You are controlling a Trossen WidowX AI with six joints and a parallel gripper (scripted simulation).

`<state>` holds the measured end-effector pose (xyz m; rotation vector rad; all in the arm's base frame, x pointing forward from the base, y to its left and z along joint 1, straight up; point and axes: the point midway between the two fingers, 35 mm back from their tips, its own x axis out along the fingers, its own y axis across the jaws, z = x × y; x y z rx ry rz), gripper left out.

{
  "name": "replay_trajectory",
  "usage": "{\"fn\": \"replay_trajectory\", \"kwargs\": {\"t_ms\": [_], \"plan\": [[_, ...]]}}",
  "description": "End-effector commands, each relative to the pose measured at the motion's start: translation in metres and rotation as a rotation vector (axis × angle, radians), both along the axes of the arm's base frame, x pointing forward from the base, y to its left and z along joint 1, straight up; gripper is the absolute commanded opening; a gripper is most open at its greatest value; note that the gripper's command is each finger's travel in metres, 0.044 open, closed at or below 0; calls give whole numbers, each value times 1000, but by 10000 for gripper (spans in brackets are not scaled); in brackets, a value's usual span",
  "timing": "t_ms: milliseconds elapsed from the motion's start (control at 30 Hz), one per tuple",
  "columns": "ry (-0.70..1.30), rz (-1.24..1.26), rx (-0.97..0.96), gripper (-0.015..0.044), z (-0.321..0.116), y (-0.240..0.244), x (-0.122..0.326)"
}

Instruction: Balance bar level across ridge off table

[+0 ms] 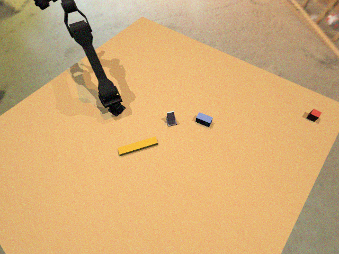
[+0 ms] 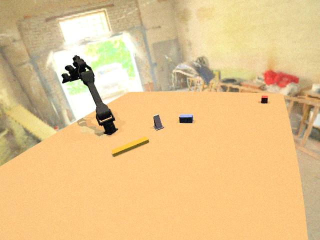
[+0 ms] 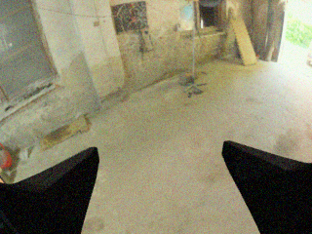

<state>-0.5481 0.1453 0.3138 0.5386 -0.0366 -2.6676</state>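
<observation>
While lying flat on the table (image 1: pixel 191 191), bar (image 1: pixel 137 145) well apart from ridge (image 1: pixel 171 118) — nothing between them. Blue block (image 1: pixel 204 119) just past the ridge, red cube (image 1: pixel 313 115) far off near the edge. Arm reaching up, gripper (image 1: pixel 117 108) high in the air beyond the table's left edge — spread wide, holding nothing.

The place was a rundown workshop or storage shed. Bare brick and stained plaster walls (image 2: pixel 232 33) rose beyond the table's far edge, beside a bright open doorway (image 2: pixel 103 67). Wooden frames (image 2: pixel 305 121) and heaped clutter (image 2: pixel 280 78) stood off its far right corner, on a dusty concrete floor (image 3: pixel 170 136).
</observation>
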Motion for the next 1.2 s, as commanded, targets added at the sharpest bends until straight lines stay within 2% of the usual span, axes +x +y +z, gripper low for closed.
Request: {"fn": "replay_trajectory", "kwargs": {"t_ms": [0,67,100,600,1167], "plan": [[0,-3,1,374,0,1,0],[-4,-24,7,321,-1,12,4],[-7,-40,11,315,-2,20,8],[-60,-280,71,315,-14,133,70],[-147,-541,123,315,-30,236,171]]}}
